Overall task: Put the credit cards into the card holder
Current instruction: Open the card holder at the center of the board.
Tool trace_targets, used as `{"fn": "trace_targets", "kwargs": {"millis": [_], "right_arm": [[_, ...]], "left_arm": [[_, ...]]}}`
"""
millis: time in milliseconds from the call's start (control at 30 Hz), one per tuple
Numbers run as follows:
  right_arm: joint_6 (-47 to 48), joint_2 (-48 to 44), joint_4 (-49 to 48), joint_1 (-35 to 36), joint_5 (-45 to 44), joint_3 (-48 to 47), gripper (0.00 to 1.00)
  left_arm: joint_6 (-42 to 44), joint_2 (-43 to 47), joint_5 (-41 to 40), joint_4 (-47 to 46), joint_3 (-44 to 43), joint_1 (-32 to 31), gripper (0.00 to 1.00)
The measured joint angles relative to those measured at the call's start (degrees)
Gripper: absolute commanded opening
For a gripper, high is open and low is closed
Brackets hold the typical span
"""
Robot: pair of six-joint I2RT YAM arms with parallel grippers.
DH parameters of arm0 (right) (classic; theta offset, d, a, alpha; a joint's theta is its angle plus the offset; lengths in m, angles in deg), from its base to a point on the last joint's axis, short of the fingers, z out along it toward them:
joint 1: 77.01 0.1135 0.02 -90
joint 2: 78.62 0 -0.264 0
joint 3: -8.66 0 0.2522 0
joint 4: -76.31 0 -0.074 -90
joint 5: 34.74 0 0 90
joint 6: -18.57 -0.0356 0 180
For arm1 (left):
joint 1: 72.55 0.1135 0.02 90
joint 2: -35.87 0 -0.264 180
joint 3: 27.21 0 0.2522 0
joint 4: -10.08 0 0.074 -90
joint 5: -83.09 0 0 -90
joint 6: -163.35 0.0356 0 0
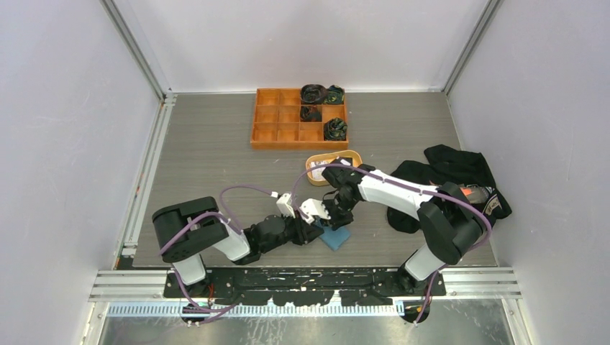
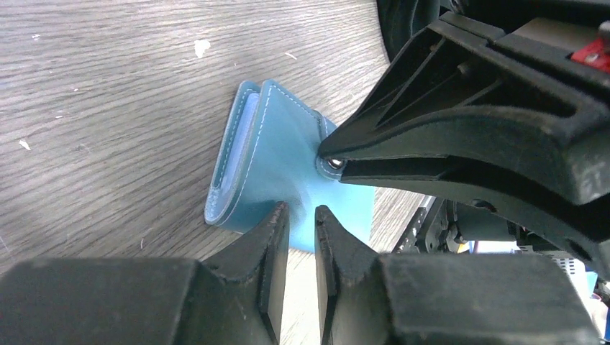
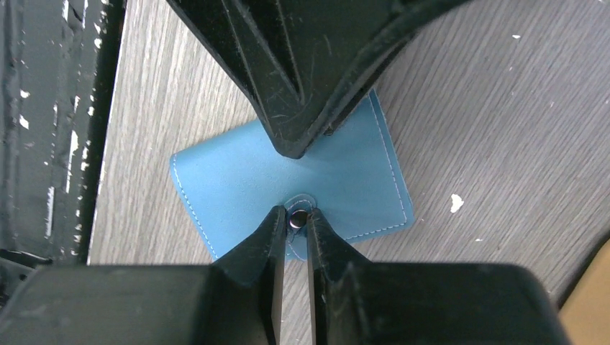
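The card holder (image 1: 337,237), a small blue wallet with pale stitching, lay on the grey wood-grain worktop (image 1: 208,158) close to its near edge, about midway along it, between the tips of the two arms. It was folded, and its far side stood lifted a little off the surface, so that the layered edges showed in the left wrist view.

The right gripper (image 3: 293,215) was clenched on the card holder's snap tab (image 3: 301,198), one finger on each side of the small metal stud (image 3: 295,220), with only a thin slit between them.

The left gripper (image 2: 297,212) met the wallet from the opposite side. Its fingers were drawn close together with a narrow gap, and the wallet's blue edge sat right at their tips. Whether they actually pinched the leather or merely touched it could not be told.

Towards the middle of the worktop sat an oval tan dish (image 1: 352,154), partly covered by the right arm, with something pale inside that was too small to identify. Near the far edge lay an orange compartment tray (image 1: 267,115), with dark rolled bundles (image 1: 314,93) in several cells on its right side. A heap of black cloth (image 1: 460,165) lay along the right edge, beside the right arm.
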Motion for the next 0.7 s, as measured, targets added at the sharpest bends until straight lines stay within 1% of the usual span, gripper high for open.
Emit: {"fn": "trace_targets", "kwargs": {"millis": [233,467,600,700], "right_arm": [[-6.62,-1.95,-1.79,-2.19,4.26,1.05,0.01],[-11.76,-3.15,-4.79,-2.64,5.73,2.12,0.01],[-15.96,-4.07,-6.99,-3.96,7.30,2.58,0.01],[-20.28,-6.21,-8.96,-5.29,8.74,2.64,0.01]], "left_arm": [[-0.09,-0.39,-1.29,-0.46,0.00,0.11,0.22],[-0.04,-0.11,-1.09,-0.37,0.13,0.13,0.26],[0.24,1.46,-1.05,-0.02,1.25,0.44,0.32],[0.50,3.76,-1.03,0.04,3.23,0.74,0.45]]}}
